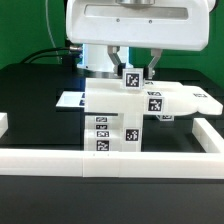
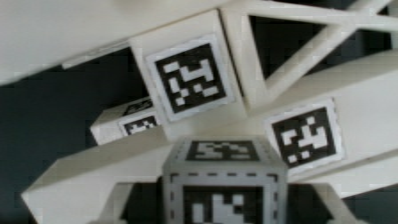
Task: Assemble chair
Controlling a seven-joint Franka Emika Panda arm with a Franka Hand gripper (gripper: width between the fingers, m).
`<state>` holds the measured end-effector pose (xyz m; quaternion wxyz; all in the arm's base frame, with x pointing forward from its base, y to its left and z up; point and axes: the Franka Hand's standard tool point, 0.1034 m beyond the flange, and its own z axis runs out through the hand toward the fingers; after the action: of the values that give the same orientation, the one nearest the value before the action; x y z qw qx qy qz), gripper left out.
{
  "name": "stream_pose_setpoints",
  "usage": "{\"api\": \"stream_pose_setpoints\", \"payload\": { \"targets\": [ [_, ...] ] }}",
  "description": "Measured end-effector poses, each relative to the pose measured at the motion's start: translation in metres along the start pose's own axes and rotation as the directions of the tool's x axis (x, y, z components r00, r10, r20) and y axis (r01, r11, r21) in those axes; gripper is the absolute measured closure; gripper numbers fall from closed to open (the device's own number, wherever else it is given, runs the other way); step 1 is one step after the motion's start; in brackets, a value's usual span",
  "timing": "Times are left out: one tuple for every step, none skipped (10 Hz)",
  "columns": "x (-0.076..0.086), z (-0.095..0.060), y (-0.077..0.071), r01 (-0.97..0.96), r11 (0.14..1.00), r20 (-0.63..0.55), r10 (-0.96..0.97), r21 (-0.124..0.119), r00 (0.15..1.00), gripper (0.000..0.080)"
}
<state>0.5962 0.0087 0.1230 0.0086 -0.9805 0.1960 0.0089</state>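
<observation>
Poised at twelve o'clock over the chair (image 1: 115, 120), the hand (image 1: 135, 66) has a finger down either side of a small tagged top piece. It is actually squeezing that piece, not only straddling it. My guess is that it stands there to seat or steady the piece on the stack below. The half-built chair stands mid-table, and close up its cut-out frames and tags (image 2: 187, 80) fill the wrist view. A white rail (image 1: 110, 162) runs along at six o'clock, probably to brace parts against. The table (image 1: 30, 90) is matt black, with cables (image 1: 45, 52) at ten o'clock and a green wall (image 1: 205, 50) at two.
</observation>
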Motion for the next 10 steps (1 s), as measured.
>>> {"api": "stream_pose_setpoints", "payload": {
  "targets": [
    [0.0003,0.0000,0.0003,-0.097,0.995,0.003,0.097,0.010,0.995,0.0515],
    [0.0016,0.0002,0.0002,-0.192,0.981,-0.001,0.192,0.021,0.981,0.0515],
    [0.0039,0.0001,-0.0005,-0.291,0.956,-0.011,0.291,0.038,0.957,0.0515],
    [0.0040,0.0002,-0.0009,-0.369,0.929,-0.007,0.369,0.039,0.929,0.0515],
    [0.0039,0.0002,-0.0015,-0.425,0.904,-0.004,0.425,0.041,0.905,0.0515],
    [0.0039,0.0002,-0.0016,-0.459,0.888,-0.002,0.459,0.041,0.888,0.0515],
    [0.0039,0.0002,-0.0015,-0.446,0.894,-0.003,0.447,0.041,0.895,0.0443],
    [0.0041,0.0000,-0.0018,-0.411,0.911,-0.007,0.411,0.038,0.911,0.0443],
    [0.0054,-0.0009,-0.0026,-0.329,0.944,-0.020,0.330,0.032,0.944,0.0261],
    [0.0065,-0.0015,-0.0036,-0.248,0.968,-0.029,0.249,0.034,0.968,0.0173]
  ]
}}
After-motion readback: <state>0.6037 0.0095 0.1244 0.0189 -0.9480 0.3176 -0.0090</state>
